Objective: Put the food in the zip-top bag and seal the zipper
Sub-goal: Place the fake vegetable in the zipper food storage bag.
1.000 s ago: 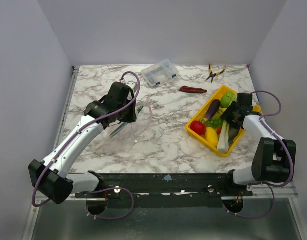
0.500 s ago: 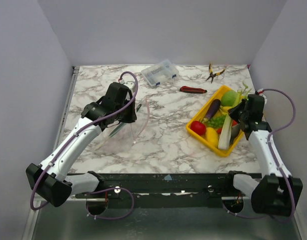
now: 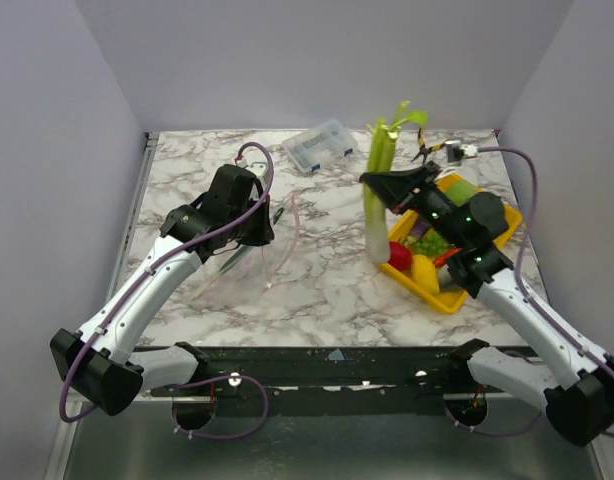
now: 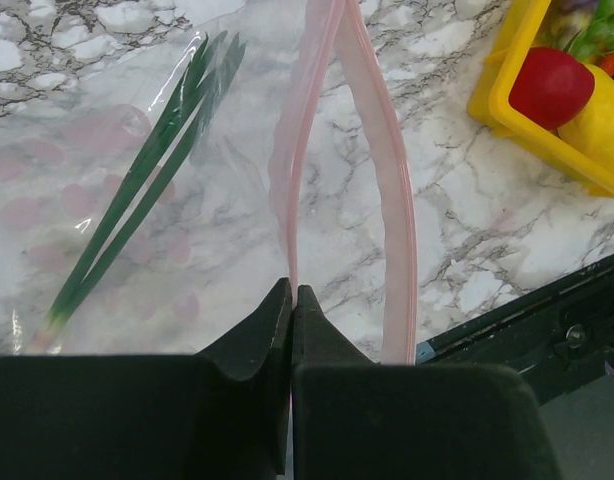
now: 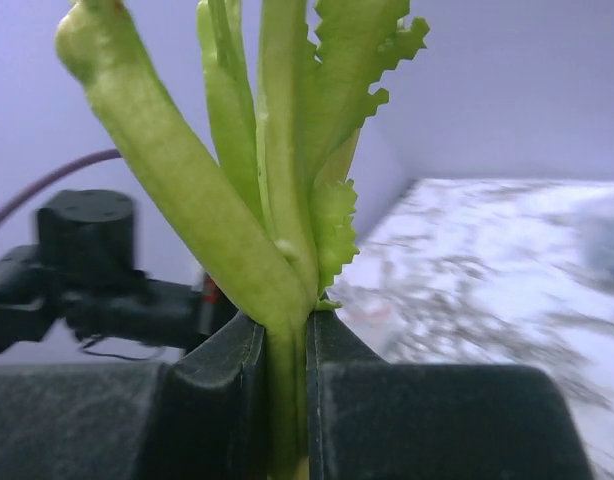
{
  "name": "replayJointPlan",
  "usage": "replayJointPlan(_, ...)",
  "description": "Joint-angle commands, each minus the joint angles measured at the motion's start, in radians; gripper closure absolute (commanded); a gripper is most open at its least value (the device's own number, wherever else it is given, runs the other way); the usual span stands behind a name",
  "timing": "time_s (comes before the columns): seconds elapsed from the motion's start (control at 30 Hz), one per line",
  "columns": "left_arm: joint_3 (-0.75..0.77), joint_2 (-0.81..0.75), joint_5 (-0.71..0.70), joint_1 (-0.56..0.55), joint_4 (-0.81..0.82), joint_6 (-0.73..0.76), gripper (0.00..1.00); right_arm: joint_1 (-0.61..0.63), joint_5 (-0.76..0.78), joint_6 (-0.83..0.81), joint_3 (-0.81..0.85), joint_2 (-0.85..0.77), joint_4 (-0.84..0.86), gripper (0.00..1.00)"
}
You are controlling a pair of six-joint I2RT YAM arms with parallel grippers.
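Your right gripper [image 3: 375, 181] is clamped on the celery stalk [image 3: 379, 150], holding it upright in the air just left of the yellow tray [image 3: 439, 298], where the tomato [image 3: 395, 255] lies. Your left gripper [image 4: 292, 303] pinches one zipper [image 4: 397, 190] strip of the zip-top bag [image 4: 187, 230], whose mouth gapes over the table [image 4: 457, 230]. Any print on the clear box [image 3: 321, 145] is too small to read.

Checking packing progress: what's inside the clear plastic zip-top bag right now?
One thin green scallion-like stalk lies inside the floppy clear bag. The part under the left fingers is hidden.
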Motion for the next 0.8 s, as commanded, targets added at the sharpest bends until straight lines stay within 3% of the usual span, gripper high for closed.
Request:
replayJointPlan(0.0, 0.011, -0.025, 0.023, 0.008, 0.008, -0.020, 1.00, 0.288, 0.127, -0.017, 0.088, 0.187, 0.446, 1.00)
replayJointPlan(0.17, 0.008, -0.029, 0.027, 0.013, 0.010, -0.027, 1.00, 0.535, 0.471, -0.133, 0.145, 0.394, 0.765, 1.00)
replayJointPlan(0.33, 0.017, -0.038, 0.055, 0.019, 0.010, -0.030, 1.00, 0.559, 0.668, -0.135, 0.192, 0.546, 0.959, 1.00)
replayJointPlan(0.47, 0.026, -0.044, 0.064, 0.026, 0.004, -0.028, 1.00, 0.558, 0.770, -0.154, 0.202, 0.590, 1.011, 1.00)
replayJointPlan(0.77, 0.046, -0.076, 0.154, 0.077, 0.036, -0.073, 1.00, 0.568, 0.817, -0.099, 0.120, 0.651, 1.131, 1.00)
